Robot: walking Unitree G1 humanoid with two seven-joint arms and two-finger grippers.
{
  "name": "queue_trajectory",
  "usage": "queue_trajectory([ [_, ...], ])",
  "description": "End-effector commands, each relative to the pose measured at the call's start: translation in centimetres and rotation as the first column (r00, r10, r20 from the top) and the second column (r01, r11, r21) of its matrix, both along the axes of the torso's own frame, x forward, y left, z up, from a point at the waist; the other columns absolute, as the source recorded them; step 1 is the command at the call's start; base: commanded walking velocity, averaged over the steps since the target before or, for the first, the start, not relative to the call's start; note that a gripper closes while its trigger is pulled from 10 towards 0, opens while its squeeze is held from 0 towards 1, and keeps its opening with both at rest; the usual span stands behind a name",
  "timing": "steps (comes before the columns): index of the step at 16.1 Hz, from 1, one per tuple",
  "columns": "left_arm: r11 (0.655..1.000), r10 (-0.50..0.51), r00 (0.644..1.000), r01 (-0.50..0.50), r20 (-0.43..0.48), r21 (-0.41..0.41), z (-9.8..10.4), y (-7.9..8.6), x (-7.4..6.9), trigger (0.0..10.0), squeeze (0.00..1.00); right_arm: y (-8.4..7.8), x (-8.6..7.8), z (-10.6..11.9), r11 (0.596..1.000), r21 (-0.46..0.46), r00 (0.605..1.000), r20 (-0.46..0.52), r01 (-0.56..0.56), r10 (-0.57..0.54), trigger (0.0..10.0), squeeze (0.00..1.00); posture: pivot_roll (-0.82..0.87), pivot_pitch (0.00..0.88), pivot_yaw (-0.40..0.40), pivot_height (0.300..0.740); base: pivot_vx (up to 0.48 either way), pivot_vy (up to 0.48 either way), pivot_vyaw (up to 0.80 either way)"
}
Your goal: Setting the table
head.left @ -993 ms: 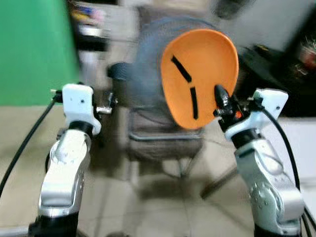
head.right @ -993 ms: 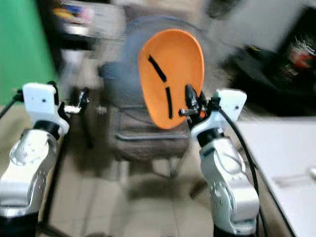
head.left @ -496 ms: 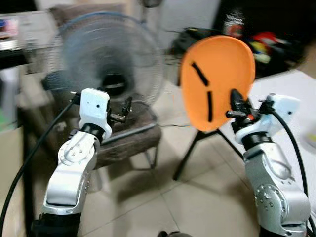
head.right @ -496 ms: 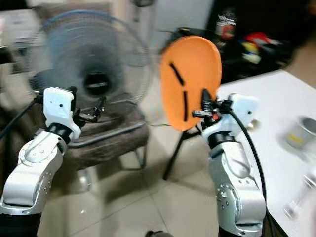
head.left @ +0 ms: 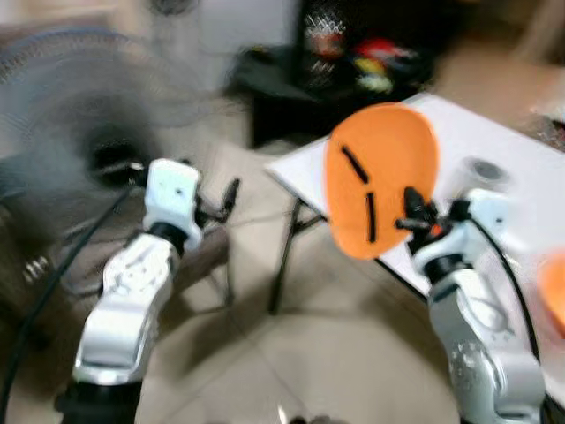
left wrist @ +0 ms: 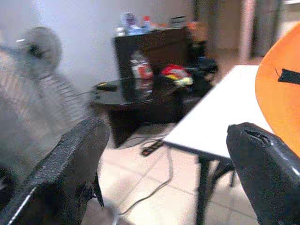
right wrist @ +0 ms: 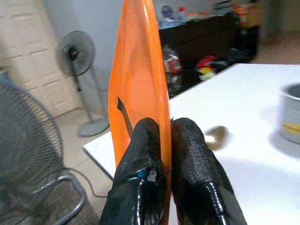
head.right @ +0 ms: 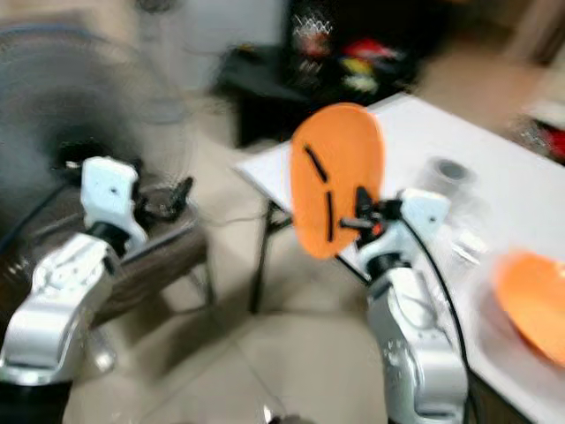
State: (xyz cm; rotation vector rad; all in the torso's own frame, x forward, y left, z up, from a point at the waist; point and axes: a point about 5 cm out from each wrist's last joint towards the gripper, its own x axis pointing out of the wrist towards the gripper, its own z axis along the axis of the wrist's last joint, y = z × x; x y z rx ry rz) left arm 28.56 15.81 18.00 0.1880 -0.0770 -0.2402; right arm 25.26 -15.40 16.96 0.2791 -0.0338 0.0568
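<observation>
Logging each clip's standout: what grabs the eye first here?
The orange plate, held upright on edge in the right tool, which is pinched on its rim, just before the white table. A second orange plate already lies on that table, and the left tool is open with nothing in it.

Both eye views smeared by motion. Large grey floor fan (head.left: 79,150) a blur, cut by the left edge. Second orange plate (head.right: 534,305) on the white surface (head.right: 494,190) cut by the right edge. Clear cylindrical container (head.right: 444,177) too blurred to identify. Dark cabinet's (head.left: 353,62) colourful clutter unreadable. Upright orange round plate (right wrist: 140,89) cut by the right wrist view's top edge.
</observation>
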Motion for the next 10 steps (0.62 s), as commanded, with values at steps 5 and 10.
queue_trajectory([
  [5,1.000,0.016,1.000,-0.016,-0.007,0.003,0.11,0.04,0.66,10.0,0.00,-0.22,-0.19,0.81,0.999,0.032,0.999,0.031,0.015,-0.016,10.0,0.00,0.05,0.000,-0.034,0.740,0.000,-0.192,-0.80],
  [10,0.999,0.021,1.000,-0.021,0.010,0.034,0.26,0.20,0.91,10.0,0.00,-0.07,0.05,0.93,0.999,0.034,0.999,0.035,0.008,-0.010,10.0,0.00,0.06,0.000,-0.036,0.740,0.000,0.192,-0.80],
])
